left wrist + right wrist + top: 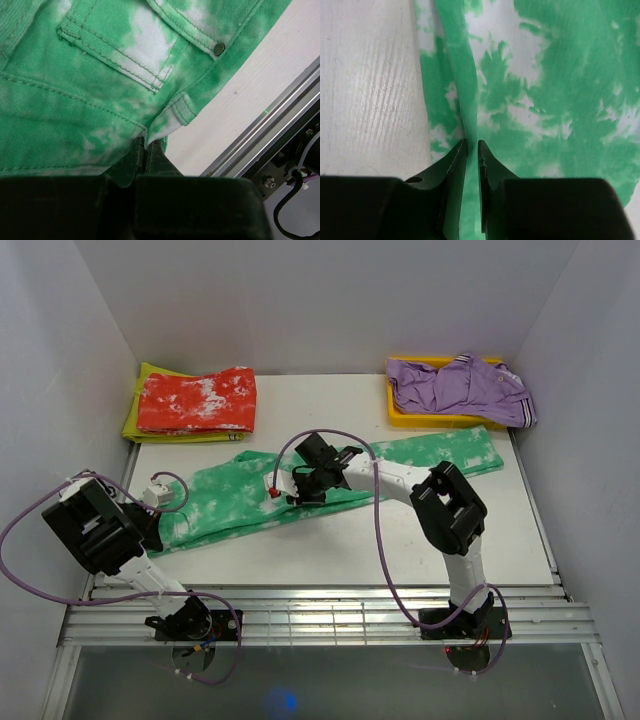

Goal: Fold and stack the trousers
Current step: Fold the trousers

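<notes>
The trousers [230, 502] lie across the counter [350, 552] from 9 toward 2 o'clock. Our left gripper [146, 145] pinches the waistband corner, seemingly just at its tips; our right gripper [471, 146], mid-counter, pinches a leg's edge. We should lift both evenly, keeping cloth taut.

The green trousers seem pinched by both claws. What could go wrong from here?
1. The left gripper holds only a small corner of the trousers at the waistband; it might slip free when lifted.
2. The right gripper pinches a thin ridge of cloth, perhaps one layer only, so the fold may come out crooked.
</notes>
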`<move>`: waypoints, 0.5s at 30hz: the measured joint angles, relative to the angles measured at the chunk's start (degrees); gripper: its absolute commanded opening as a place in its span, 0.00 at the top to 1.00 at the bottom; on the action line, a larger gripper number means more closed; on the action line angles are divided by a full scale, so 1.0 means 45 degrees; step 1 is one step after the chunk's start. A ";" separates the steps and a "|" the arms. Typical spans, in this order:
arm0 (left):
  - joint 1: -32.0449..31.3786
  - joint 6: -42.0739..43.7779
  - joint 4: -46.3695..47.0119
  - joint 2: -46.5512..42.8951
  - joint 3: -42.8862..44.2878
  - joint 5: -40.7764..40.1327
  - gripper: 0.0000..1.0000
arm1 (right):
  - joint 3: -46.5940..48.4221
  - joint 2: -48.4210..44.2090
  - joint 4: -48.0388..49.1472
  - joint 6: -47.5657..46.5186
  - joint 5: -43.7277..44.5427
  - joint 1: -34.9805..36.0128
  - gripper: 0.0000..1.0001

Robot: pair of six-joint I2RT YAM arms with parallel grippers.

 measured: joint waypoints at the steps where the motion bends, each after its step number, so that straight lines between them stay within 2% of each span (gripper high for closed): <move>1: 0.0005 0.0000 0.0000 0.0000 0.0015 -0.0029 1.00 | 0.0000 0.0000 -0.0121 -0.0039 0.0073 -0.0049 0.92; 10: 0.0005 0.0005 -0.0005 0.0000 0.0015 -0.0058 1.00 | 0.0267 0.0073 -0.0452 0.0010 0.0316 -0.0296 0.92; 12: 0.0005 0.0010 -0.0005 0.0000 0.0019 -0.0058 1.00 | 0.0277 0.0073 -0.0481 -0.0015 0.0330 -0.0296 0.85; 13: 0.0005 0.0010 -0.0005 0.0000 0.0024 -0.0063 1.00 | 0.0277 0.0078 -0.0549 -0.0049 0.0325 -0.0301 0.71; 15: 0.0005 0.0024 0.0000 0.0000 0.0039 -0.0102 1.00 | 0.0277 0.0078 -0.0719 -0.0102 0.0325 -0.0306 0.64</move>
